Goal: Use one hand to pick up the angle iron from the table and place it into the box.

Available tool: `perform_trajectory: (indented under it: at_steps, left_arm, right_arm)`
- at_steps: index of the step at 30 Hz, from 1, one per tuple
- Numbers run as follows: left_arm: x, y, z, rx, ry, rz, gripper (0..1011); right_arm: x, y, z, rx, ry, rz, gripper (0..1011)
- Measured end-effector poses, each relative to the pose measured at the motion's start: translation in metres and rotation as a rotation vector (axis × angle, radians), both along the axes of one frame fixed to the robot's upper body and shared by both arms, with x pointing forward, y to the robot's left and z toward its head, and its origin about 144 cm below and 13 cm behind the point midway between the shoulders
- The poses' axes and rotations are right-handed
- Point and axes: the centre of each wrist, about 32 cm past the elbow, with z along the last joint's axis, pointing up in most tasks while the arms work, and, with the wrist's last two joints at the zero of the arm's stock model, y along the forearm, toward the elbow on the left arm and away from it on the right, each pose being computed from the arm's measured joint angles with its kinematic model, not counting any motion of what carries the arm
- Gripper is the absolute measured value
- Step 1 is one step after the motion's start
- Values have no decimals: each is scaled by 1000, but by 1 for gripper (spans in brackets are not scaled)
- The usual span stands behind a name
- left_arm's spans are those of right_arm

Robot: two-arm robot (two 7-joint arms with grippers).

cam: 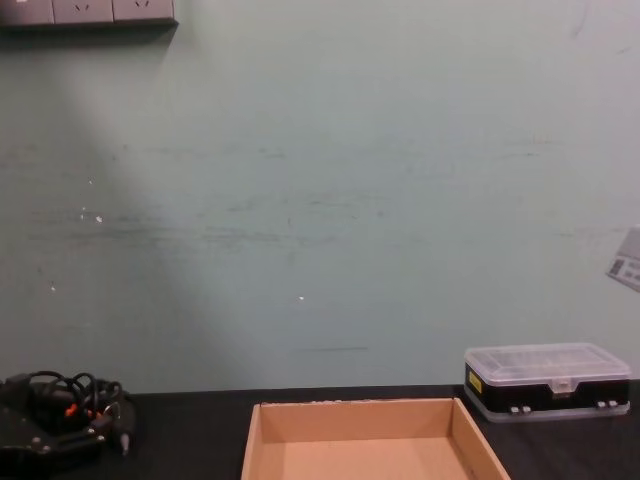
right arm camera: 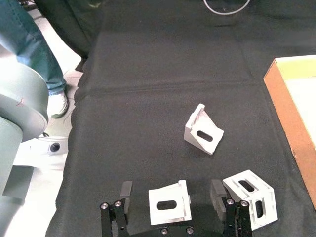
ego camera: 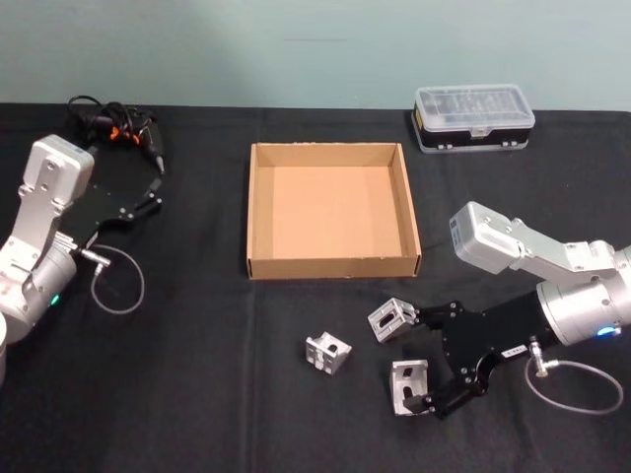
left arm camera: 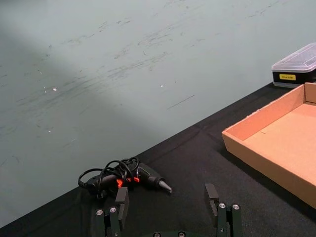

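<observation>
Grasp step: the angle iron (ego camera: pixel 409 386), lying on the table (ego camera: pixel 197 394) near the front of the empty box (ego camera: pixel 333 264), is straddled by the wide-open, empty right gripper (ego camera: pixel 424 363). Next, a square closing is called for. The left gripper (left arm camera: pixel 167 193) is parked far left, fingers apart.

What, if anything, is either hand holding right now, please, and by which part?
Nothing is held. The open right hand straddles one angle iron, gaps showing each side; the left hand is open and empty.
</observation>
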Motion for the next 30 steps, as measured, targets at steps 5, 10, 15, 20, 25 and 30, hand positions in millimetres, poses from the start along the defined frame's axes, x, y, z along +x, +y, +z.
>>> perform_trajectory:
  at_steps: [5, 10, 15, 20, 25, 30]
  left_arm:
    - [0, 0, 0, 0, 0, 0, 1000]
    - [0, 0, 0, 0, 0, 0, 1000]
    - [0, 0, 0, 0, 0, 0, 1000]
    - [0, 0, 0, 0, 0, 0, 1000]
    - [0, 0, 0, 0, 0, 0, 1000]
    - [0, 0, 0, 0, 0, 0, 1000]
  right_arm:
    - [0, 0, -1, -6, 3, -1, 1002]
    - [0, -2, -1, -15, 8, -4, 1002]
    - [0, -4, -4, -22, 15, -12, 1002]
    - [0, -5, -7, -26, 19, -19, 1003]
    - [0, -6, -9, -27, 20, -27, 982]
    - [0, -5, -11, -33, 19, -36, 870]
